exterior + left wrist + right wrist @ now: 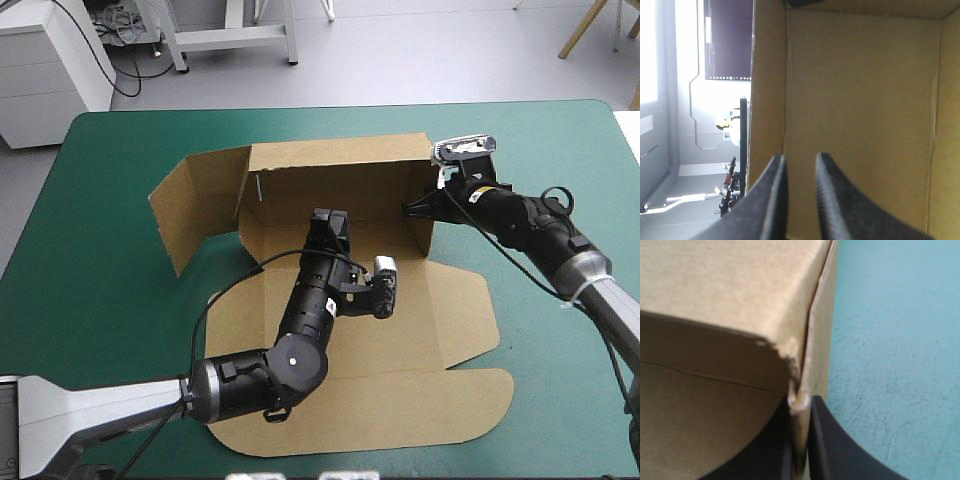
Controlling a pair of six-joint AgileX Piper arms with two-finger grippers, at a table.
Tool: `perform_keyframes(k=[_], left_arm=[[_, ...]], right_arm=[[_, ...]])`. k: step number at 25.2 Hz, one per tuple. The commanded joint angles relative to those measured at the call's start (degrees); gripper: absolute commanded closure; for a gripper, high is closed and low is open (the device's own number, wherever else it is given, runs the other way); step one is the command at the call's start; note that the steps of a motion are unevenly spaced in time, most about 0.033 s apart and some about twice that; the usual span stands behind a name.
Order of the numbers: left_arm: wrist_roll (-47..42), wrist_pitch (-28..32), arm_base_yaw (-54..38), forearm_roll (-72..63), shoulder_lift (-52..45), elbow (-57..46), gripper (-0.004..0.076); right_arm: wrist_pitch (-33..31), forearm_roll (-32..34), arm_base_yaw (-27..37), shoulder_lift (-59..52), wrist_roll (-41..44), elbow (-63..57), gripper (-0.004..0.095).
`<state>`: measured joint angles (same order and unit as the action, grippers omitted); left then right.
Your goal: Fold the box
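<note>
The box (440,310) lies in the middle of the teal-green desk (120,140), a cut sheet of brown board partly raised. Its far wall (340,165) stands upright. At that wall's left end a side flap (190,205) also stands, swung outward toward the desk's left edge. At the right end a short side wall is up, meeting the far wall at a corner. The near part, the lid panel (400,400) with its rounded tabs, lies flat toward the near edge.

The right end effector (412,210) reaches in from the right and is clamped on the raised right side wall close to that corner. In the right wrist view the board's worn edge (799,405) sits pinched between the black fingers, the end effector (801,402) all but closed on it, with bare desk (890,340) on the outer side.

The left end effector (328,222) is over the box floor, pointing at the far wall. In the left wrist view its fingers stand a narrow gap apart (800,160) with nothing between them, and the inner face of the board (860,100) is ahead.
</note>
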<state>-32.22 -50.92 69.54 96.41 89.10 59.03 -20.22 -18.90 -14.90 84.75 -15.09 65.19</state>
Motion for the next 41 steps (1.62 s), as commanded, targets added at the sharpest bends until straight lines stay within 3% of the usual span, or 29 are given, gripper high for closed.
perform_keyframes(k=[1,7,10,14,19,26,31,37,41], left_arm=[[3.28,-1.62,0.38,-1.73,-2.25,2.74,0.0721],[24.32,3.19,-2.77,-29.25,-2.25,14.08,0.0721],[35.77,0.53,-10.53,-46.88,-2.25,27.73,0.0721],[39.34,-4.61,-24.95,-64.37,-2.25,40.87,0.0721],[39.98,-10.27,-44.1,-91.54,-2.25,46.86,0.0721],[40.1,-12.31,-75.11,-114.23,-2.59,41.65,0.0722],[41.88,-12.31,-84.65,-120.96,-2.59,33.24,0.0722],[42.5,-7.69,-95.09,-131.92,-2.59,19.17,0.0721],[42.5,-4.89,-99.12,-136.92,-2.59,13.1,0.0722]], right_arm=[[3.49,-0.85,0.39,-2.12,0.64,2.28,0.0926],[3.36,-0.85,0.39,-2.12,0.64,2.28,0.0926],[2.76,-0.85,0.39,-2.12,0.64,2.28,0.0927],[2.17,-0.66,0.39,-2.12,0.64,2.28,0.0926],[0.84,-0.02,0.39,-2.12,0.64,2.28,0.0927],[-0.65,0.48,0.39,-2.12,0.64,2.28,0.0927],[-0.65,0.48,0.39,-2.12,1.34,2.28,0.0927],[-1.76,0.48,0.39,-2.12,2.22,2.33,0.0927],[-7.25,0.48,0.39,-2.12,3.15,5.05,0.0927]])
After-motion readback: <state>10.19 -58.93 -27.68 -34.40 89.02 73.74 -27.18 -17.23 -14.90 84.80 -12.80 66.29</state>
